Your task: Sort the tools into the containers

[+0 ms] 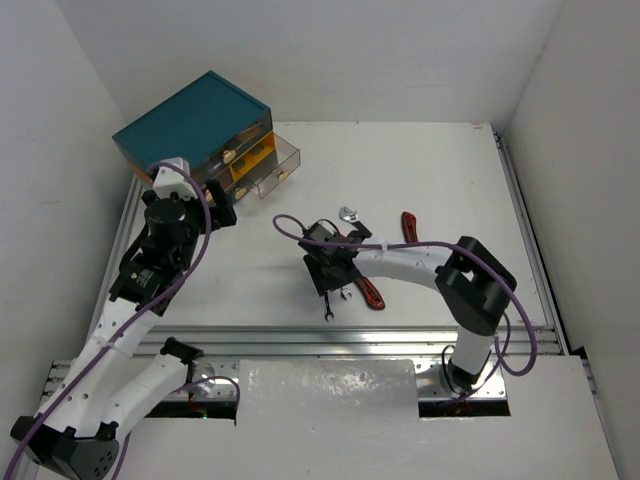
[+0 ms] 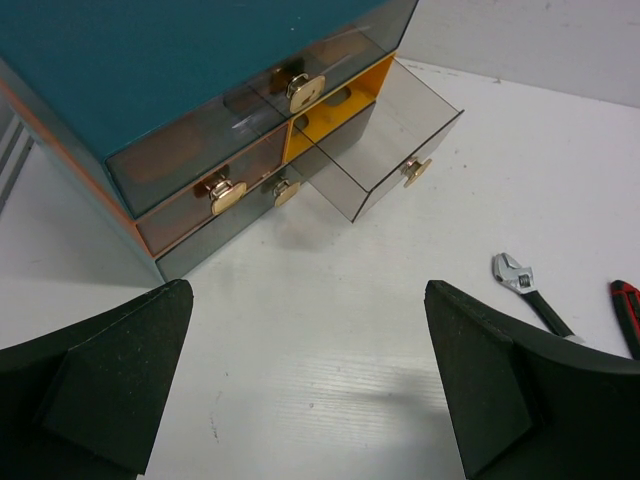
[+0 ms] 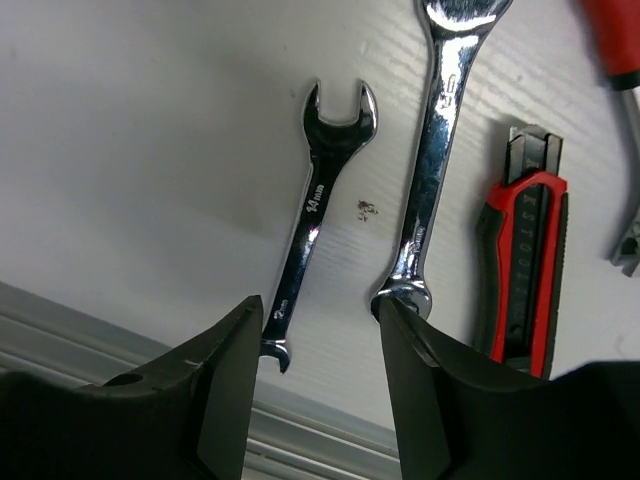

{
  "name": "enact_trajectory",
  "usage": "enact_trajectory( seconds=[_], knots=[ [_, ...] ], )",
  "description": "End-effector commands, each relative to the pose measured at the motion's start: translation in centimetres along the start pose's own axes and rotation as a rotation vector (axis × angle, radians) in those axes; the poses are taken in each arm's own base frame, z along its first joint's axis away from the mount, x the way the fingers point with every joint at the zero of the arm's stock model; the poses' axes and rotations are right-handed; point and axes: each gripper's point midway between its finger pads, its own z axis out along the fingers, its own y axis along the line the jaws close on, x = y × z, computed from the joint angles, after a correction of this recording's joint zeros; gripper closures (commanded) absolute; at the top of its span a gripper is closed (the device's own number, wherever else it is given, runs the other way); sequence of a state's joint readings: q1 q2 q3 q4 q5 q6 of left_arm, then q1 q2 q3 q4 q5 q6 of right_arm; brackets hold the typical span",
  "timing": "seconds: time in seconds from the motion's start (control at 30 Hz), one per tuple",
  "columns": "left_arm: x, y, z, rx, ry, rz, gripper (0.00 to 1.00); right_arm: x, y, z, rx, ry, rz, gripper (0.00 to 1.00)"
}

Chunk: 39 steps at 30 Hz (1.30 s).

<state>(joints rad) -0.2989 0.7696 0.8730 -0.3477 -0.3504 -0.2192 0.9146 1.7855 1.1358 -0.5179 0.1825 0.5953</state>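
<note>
The teal-topped cabinet (image 1: 190,122) stands at the back left, with one smoky drawer (image 2: 385,145) pulled out and empty. My left gripper (image 2: 310,390) is open and empty over bare table in front of it. My right gripper (image 3: 320,340) is open over the tools near the table's front. The lower end of a small silver open-end wrench (image 3: 315,210) lies between its fingers. A larger silver wrench (image 3: 435,150) ends at the right fingertip. A red-and-black handled tool (image 3: 525,260) lies right of it. A black-handled adjustable wrench (image 2: 525,285) lies mid-table.
A red handle (image 1: 408,225) lies right of the adjustable wrench, and another red handle (image 3: 612,35) shows at the right wrist view's top corner. A metal rail (image 1: 350,340) runs along the table's front edge, close below the small wrench. White walls enclose the table.
</note>
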Motion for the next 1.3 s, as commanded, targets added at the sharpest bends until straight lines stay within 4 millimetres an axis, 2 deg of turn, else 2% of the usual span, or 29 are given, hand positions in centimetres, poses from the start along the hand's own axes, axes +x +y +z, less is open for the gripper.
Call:
enact_trajectory(
  seconds=[0.0,0.3,0.4,0.43,0.57,0.67,0.73,0.83,0.87,1.03,1.23,1.27],
  knots=[
    [-2.0,-0.3,-0.4,0.016,-0.061,-0.036,0.00,-0.5,0.5,0.5,0.049,-0.010,0.018,0.50],
    [-2.2,-0.5,-0.8,0.038,-0.071,-0.032,0.00,0.6,1.0,3.7,0.097,0.052,0.021,0.58],
    [-2.4,-0.5,-1.0,0.042,-0.079,-0.032,0.00,1.4,0.7,4.8,0.129,0.099,0.019,0.72],
    [-2.5,-0.5,-1.1,0.041,-0.083,-0.033,0.00,2.3,0.6,5.3,0.134,0.132,0.016,0.78],
    [-2.7,-0.4,-1.4,0.044,-0.092,-0.032,0.00,3.8,0.8,5.9,0.106,0.174,0.024,0.82],
    [-2.9,-0.3,-1.5,0.042,-0.101,-0.033,0.00,3.4,1.1,5.4,0.085,0.162,0.016,0.89],
    [-2.8,-0.3,-1.5,0.041,-0.101,-0.031,0.00,2.3,1.7,4.9,0.055,0.130,0.007,0.92],
    [-2.8,-0.2,-1.5,0.038,-0.099,-0.029,0.00,-0.4,3.3,2.9,-0.046,0.019,-0.021,0.93],
    [-2.8,-0.2,-1.5,0.038,-0.100,-0.029,0.00,-1.3,3.4,1.8,-0.061,-0.023,-0.027,0.94],
    [-2.7,-0.3,-1.3,0.037,-0.096,-0.031,0.00,-4.0,3.1,-0.9,-0.068,-0.159,-0.049,0.94],
    [-2.3,-0.4,-0.9,0.035,-0.082,-0.027,0.00,-6.2,3.3,-3.2,-0.084,-0.251,-0.065,0.94],
    [-2.4,-0.4,-0.9,0.038,-0.082,-0.028,0.00,-7.4,3.2,-3.7,-0.077,-0.289,-0.084,0.94]
  ],
)
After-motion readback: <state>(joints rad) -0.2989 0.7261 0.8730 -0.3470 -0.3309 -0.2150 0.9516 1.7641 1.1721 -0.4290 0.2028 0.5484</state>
